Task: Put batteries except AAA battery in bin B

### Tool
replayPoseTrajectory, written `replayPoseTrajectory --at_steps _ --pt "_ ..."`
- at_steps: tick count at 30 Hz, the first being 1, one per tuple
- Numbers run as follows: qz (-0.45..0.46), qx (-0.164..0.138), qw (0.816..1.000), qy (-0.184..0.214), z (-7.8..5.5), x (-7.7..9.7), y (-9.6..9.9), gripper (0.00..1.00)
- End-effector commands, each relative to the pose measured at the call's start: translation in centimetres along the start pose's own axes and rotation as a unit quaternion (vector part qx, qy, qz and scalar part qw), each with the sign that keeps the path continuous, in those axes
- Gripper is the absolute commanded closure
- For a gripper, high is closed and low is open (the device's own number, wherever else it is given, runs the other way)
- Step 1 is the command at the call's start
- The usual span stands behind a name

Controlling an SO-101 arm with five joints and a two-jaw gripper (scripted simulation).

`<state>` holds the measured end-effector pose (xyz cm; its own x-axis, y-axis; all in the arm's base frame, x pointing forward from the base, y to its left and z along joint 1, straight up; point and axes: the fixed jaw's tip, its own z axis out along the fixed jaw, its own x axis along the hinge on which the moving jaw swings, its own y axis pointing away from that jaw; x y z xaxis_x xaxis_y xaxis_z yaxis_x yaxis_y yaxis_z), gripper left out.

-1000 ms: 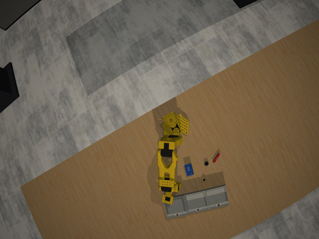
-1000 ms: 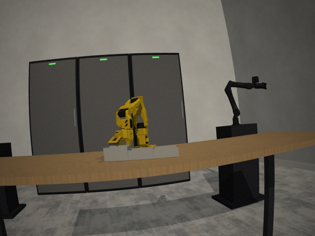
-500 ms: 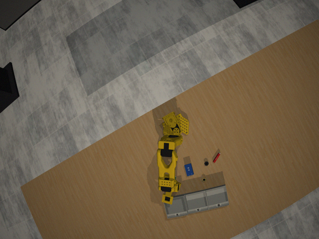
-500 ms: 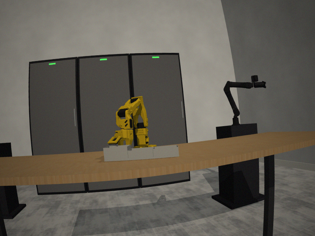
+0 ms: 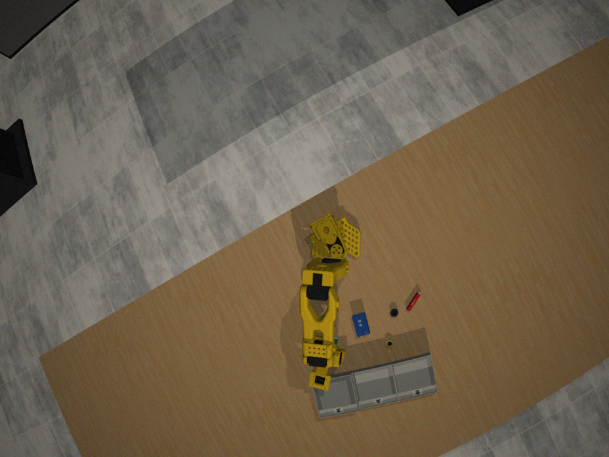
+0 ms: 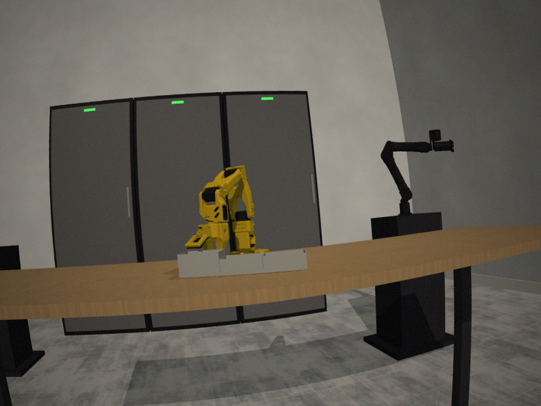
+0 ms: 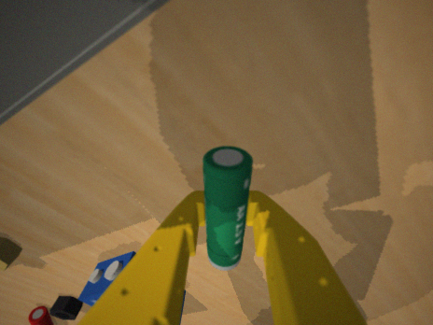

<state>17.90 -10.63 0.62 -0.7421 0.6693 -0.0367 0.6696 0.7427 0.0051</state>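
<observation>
The yellow arm [image 5: 318, 314] is folded low over the wooden table [image 5: 491, 221], reaching toward six o'clock in the overhead view, its gripper [image 7: 227, 219] squeezed nearly shut on a green AA battery [image 7: 227, 205]. In the wrist view the battery stands on end between the two yellow fingers, pinched at about mid-height, grey cap uppermost and white lettering running down its side; whether its foot touches the wood I cannot tell. From above only a sliver of that green shows at the arm's three o'clock side, close to the bins. The row of three grey bins [image 5: 376, 386] stands on the table at about five o'clock from the wrist, the nearest compartment just beside the gripper's tip; the letters on the front lips are too small to read for certain. A blue rectangular battery [image 5: 360, 324] lies flat at three o'clock from the forearm, near it but apart. Further toward three o'clock sits a small black piece [image 5: 393, 311], and past that a slim red battery [image 5: 413, 301] lies tilted. A small dark ring-shaped thing [image 5: 388, 343] rests between the blue battery and the bins. Across the room three dark cabinet doors [image 6: 179, 209] with green lights stand behind the table, and a black arm on a pedestal [image 6: 406, 244] stands at three o'clock.
</observation>
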Motion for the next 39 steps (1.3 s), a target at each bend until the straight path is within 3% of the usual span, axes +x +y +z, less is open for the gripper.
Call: replayPoseTrajectory --at_steps 1,16,20,30,39 --pt "0.007 -0.002 1.000 -0.014 -0.3 -0.4 -0.1 1.00" --pt "0.007 -0.002 1.000 -0.014 -0.4 -0.4 -0.1 1.00" --pt "0.007 -0.002 1.000 -0.014 -1.4 -0.6 -0.1 1.00" --pt "0.007 -0.002 1.000 -0.014 -5.2 -0.4 -0.1 1.00" --pt "0.007 -0.002 1.000 -0.014 -5.8 -0.3 -0.1 1.00"
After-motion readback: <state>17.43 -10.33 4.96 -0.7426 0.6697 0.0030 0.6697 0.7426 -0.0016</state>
